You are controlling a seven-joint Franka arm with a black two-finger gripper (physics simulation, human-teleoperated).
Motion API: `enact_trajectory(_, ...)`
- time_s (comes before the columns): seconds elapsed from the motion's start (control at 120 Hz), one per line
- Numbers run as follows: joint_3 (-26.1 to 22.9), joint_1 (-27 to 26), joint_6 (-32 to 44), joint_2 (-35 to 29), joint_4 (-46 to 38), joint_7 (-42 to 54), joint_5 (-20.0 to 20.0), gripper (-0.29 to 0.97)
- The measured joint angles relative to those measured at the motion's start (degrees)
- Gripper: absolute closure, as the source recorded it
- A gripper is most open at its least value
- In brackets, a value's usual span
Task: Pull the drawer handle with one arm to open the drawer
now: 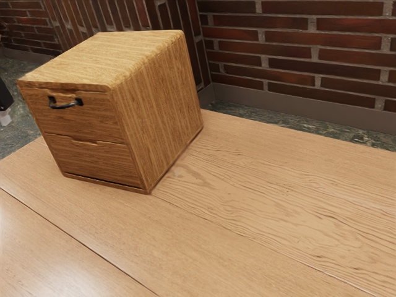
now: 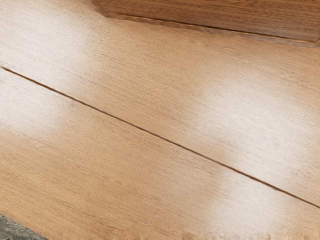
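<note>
Hand, grip state beyond telling, over tabletop [image 2: 150, 100], seemingly just short of cabinet base [image 2: 210, 12], black drawer handle [image 1: 65, 103] higher up.

Grained wooden cabinet [image 1: 117, 99], dark handle [image 1: 65, 103], smooth glossy wooden table [image 1: 260, 204].

The table [image 1: 266, 204] was a broad top of pale, oak-grained wood; a thin dark seam [image 1: 74, 239] crossed it slantwise, parting two boards; a wooden drawer cabinet [image 1: 154, 93] stood upright on it, flat on its base, toward the exterior view's left; in the wrist view the seam ran apart from the cabinet's bottom edge.
</note>
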Motion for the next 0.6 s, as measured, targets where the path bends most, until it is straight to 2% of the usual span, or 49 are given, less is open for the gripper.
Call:
enact_trajectory(0.183, 1.44, -0.35, -5.34, -0.3, 0.85, 7.01, 2.55, 0.0)
enact_trajectory(0.25, -2.99, -2.29, -6.81, -0.62, 7.04, 9.01, 3.33, 0.0)
enact_trajectory(0.333, -5.51, -5.5, -7.44, -0.4, 8.49, 11.35, 1.9, 0.0)
enact_trajectory(0.517, -5.89, -6.69, -0.72, 3.98, 8.38, 22.58, -0.7, 0.0)
enact_trajectory(0.558, -5.91, -6.72, 1.39, 4.15, 8.23, 25.86, -1.95, 0.0)
enact_trajectory(0.6, -5.88, -7.43, 4.24, 2.11, 4.46, 29.18, -3.01, 0.0)
